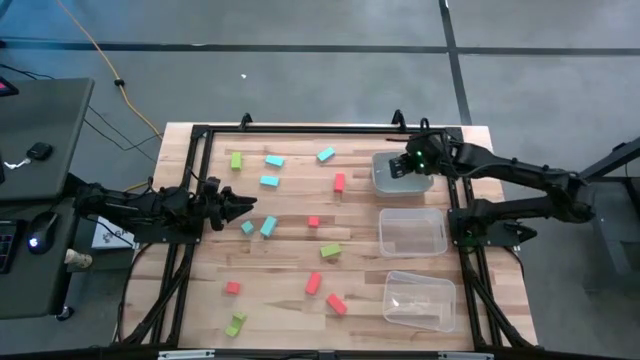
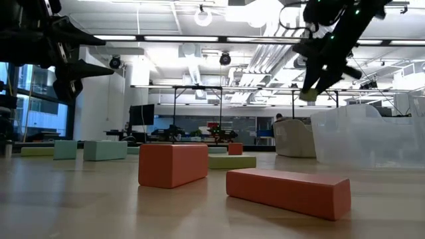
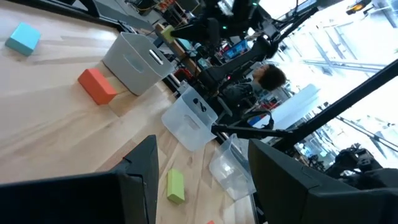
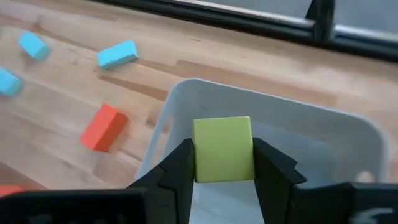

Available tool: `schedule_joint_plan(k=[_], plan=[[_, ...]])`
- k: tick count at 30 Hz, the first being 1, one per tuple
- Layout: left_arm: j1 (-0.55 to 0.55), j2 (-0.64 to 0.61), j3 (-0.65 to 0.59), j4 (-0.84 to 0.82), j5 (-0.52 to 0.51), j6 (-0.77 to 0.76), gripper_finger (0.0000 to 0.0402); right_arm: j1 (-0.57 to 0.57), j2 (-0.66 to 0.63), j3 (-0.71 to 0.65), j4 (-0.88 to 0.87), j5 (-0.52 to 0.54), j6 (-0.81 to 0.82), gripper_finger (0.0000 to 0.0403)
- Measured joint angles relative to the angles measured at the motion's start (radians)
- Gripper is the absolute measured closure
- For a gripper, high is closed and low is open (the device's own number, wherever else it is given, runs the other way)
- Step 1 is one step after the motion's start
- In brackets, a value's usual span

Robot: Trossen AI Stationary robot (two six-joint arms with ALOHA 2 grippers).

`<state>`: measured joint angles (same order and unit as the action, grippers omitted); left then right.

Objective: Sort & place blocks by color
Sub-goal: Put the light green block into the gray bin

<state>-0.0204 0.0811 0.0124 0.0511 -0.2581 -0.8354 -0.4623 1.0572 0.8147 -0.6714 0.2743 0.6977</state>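
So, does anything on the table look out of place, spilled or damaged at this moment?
Nothing stands out. The blocks lie scattered on the table, unsorted but undamaged. The three bins stand upright. The right gripper holds a green block over the far bin; the left gripper waits open.

We see small solid blocks in lime green, light blue and red-orange scattered flat across the wooden worktop, cubes and short bars lying mostly apart from one another. One lime green cube is off the worktop, clamped upright between the right hand's fingers, above the grey bin.
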Motion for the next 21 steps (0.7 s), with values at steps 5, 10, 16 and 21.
schedule_joint_plan(k=[5, 10, 16, 21], plan=[[0.0, 0.0, 0.0, -0.001, 0.0, 0.0, 0.0227, -0.061, 0.072, -0.003, 0.034, -0.073, 0.056, 0.029], [0.0, 0.0, 0.0, -0.001, 0.0, 0.0, 0.0227, -0.083, 0.165, -0.003, 0.079, -0.167, 0.091, 0.0289], [0.0, 0.0, 0.0, -0.001, 0.0, 0.0, 0.0227, -0.083, 0.271, -0.003, 0.042, -0.208, 0.109, 0.0289], [0.0, 0.0, 0.0, -0.002, 0.0, 0.0, 0.0227, -0.084, 0.315, -0.003, 0.043, -0.208, 0.108, 0.0289]])
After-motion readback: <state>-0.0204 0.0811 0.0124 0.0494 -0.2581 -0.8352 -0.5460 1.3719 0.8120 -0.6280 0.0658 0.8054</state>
